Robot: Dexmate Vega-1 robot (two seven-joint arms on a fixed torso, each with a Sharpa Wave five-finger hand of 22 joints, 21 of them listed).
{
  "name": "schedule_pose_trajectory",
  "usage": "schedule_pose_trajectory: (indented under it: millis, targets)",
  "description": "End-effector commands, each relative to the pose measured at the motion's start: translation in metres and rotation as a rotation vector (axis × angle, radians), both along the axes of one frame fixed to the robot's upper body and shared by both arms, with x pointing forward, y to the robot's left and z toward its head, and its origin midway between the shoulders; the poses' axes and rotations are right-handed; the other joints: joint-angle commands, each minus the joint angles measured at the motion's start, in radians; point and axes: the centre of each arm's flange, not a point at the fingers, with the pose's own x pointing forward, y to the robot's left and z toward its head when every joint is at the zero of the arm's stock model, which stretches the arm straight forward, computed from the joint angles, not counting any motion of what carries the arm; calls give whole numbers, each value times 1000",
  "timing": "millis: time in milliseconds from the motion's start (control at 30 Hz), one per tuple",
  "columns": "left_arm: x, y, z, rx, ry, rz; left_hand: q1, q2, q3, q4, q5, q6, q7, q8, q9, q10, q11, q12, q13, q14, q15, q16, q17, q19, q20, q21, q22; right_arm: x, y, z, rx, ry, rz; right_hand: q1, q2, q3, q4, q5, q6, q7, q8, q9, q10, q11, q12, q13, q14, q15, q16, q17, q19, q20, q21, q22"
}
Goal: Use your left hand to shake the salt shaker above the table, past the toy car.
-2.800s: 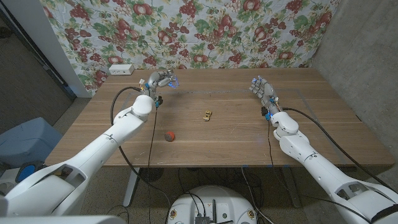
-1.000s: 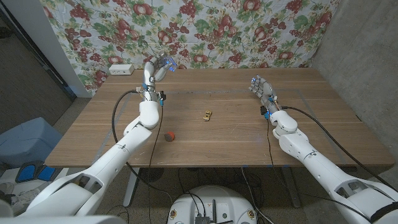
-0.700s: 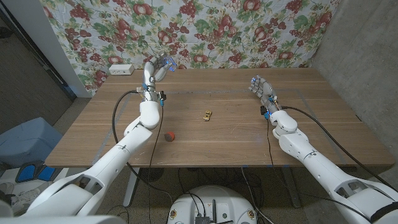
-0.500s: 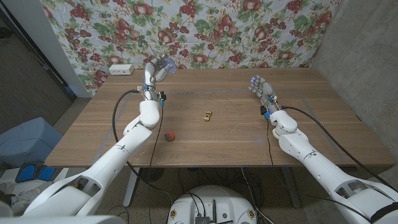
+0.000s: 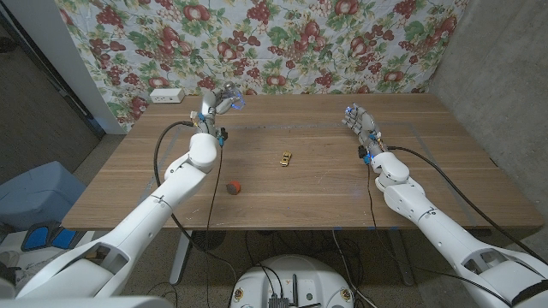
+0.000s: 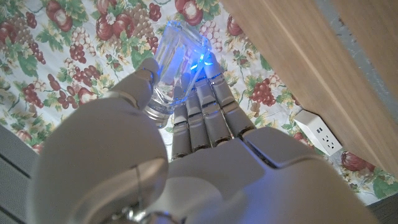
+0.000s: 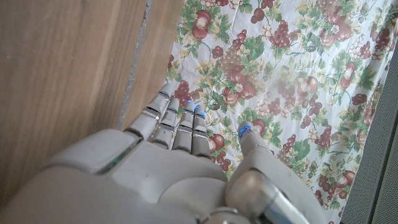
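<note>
While it hangs above the far left part of the tabletop [image 5: 325,188], the left hand [image 5: 216,103] grasps the salt shaker [image 5: 232,100], a clear glass piece lit blue by the hand's lights. In the left wrist view the thumb presses one side of the salt shaker [image 6: 176,68] and the fingers [image 6: 205,112] back the other. Its long axis runs up out of the grip, tilted, with the free end pointing away from the palm toward the flowered cloth [image 5: 282,43]. Seen from the head, it sits beyond and left of the toy car [image 5: 285,157], well apart from it. A small red ball [image 5: 232,186] lies nearer than the toy car, to its left. Right of the toy car, near the far edge, the right hand [image 5: 360,121] holds nothing, its fingers straight and close together, thumb set apart.
</note>
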Motion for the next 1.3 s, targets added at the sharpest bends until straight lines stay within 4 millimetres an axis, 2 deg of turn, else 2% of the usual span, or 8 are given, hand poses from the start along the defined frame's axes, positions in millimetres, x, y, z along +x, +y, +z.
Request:
schedule_pose_trajectory:
  millis: [33,667,1300]
  targets:
    - [-1,-3,11,73,161,-22,84,92,22,26,5,248,-87,0,2,300,-231,3,13,77,-205,-5,1,7,-80,12,2,-2,0,0,0,-3,-1,-1,1,3,-6,8,10,4,4,4,3,-3,2,5,7,-2,-1,4,6,-4,-4,2]
    - [-3,-2,13,76,146,-47,83,91,22,27,7,250,-84,-7,2,300,-231,-2,13,78,-203,-12,0,4,-79,18,0,-3,-1,-2,6,-2,1,-1,2,4,-5,8,10,3,4,4,2,-2,2,5,8,-1,-2,5,6,-4,-4,2]
    - [-18,-5,5,-9,-225,-16,81,93,20,29,7,249,-94,-15,4,302,-236,-7,14,79,-204,-16,2,-3,-81,24,-1,-3,-1,-3,7,0,-2,-1,2,4,-5,8,9,4,4,4,3,-2,2,5,7,-1,-3,5,6,-4,-4,2]
